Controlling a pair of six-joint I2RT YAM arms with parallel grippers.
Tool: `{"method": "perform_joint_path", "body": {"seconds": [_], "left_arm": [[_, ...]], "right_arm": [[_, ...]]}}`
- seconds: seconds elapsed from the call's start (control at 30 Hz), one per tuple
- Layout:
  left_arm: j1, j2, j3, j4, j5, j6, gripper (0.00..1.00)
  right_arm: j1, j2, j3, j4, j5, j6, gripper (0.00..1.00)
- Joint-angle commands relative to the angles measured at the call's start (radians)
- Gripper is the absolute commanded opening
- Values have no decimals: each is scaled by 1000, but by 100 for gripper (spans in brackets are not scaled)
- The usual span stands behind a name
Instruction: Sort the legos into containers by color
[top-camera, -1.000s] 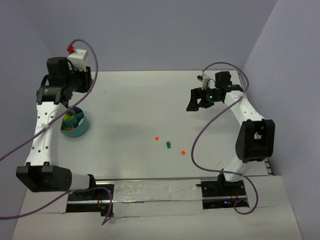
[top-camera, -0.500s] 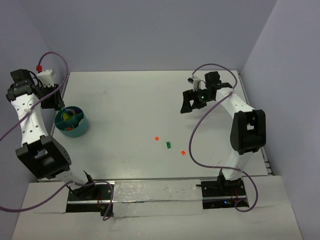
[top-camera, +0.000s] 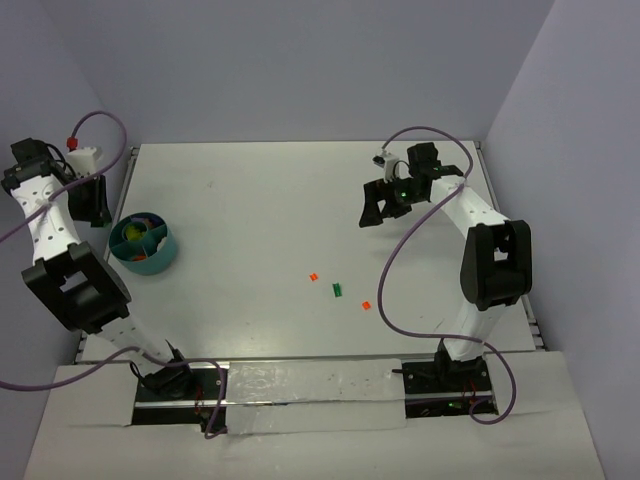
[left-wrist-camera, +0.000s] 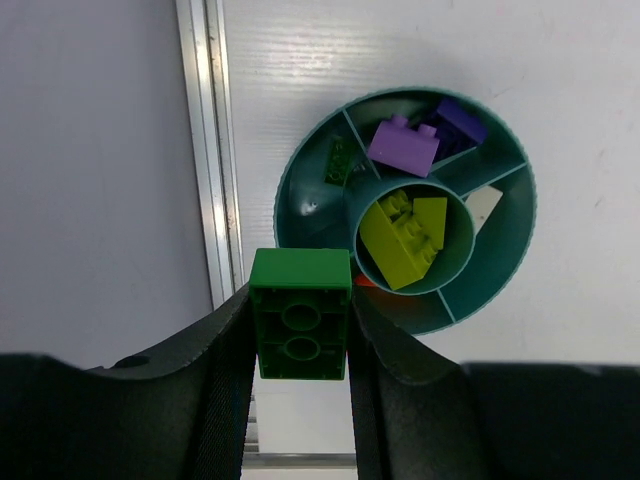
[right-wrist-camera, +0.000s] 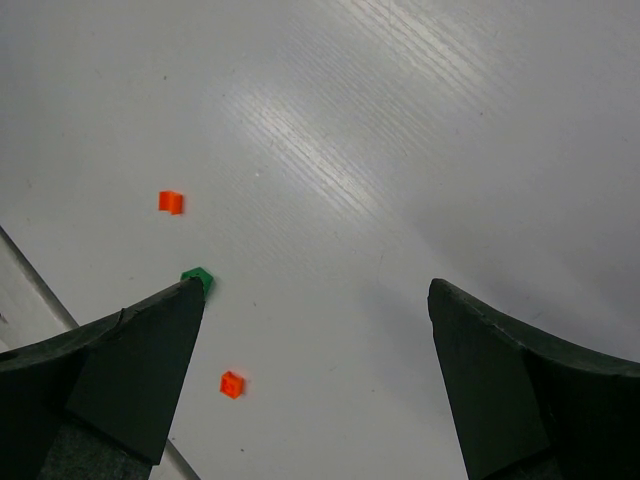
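The left gripper (left-wrist-camera: 300, 335) clamps a green brick (left-wrist-camera: 300, 313), hollow underside facing the wrist camera. Its long axis runs along the fingers toward the teal divided bowl (left-wrist-camera: 292, 200) just past the tips. The right gripper (right-wrist-camera: 315, 290) gapes wide above the surface (right-wrist-camera: 400, 150), with a small green piece (right-wrist-camera: 199, 277) at one fingertip and orange bits (right-wrist-camera: 171, 202) nearby.

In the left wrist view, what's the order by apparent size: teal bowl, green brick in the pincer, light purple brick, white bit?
1. Round teal divided bowl
2. Green plastic brick, though nearest the camera
3. Light purple brick
4. White bit, partly hidden
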Motion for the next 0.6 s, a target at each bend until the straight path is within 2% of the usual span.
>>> {"method": "perform_joint_path", "body": {"seconds": [0.0, 0.3, 0.57], "left_arm": [[-1, 38, 32, -48, -13, 76, 4], [-1, 142, 92, -77, 27, 126, 6], [-2, 220, 169, -168, 109, 169, 14]], "right_arm": [[12, -43, 20, 6, -8, -13, 100], [13, -34, 28, -3, -1, -23, 100], [13, -46, 7, -14, 12, -40, 100]]}}
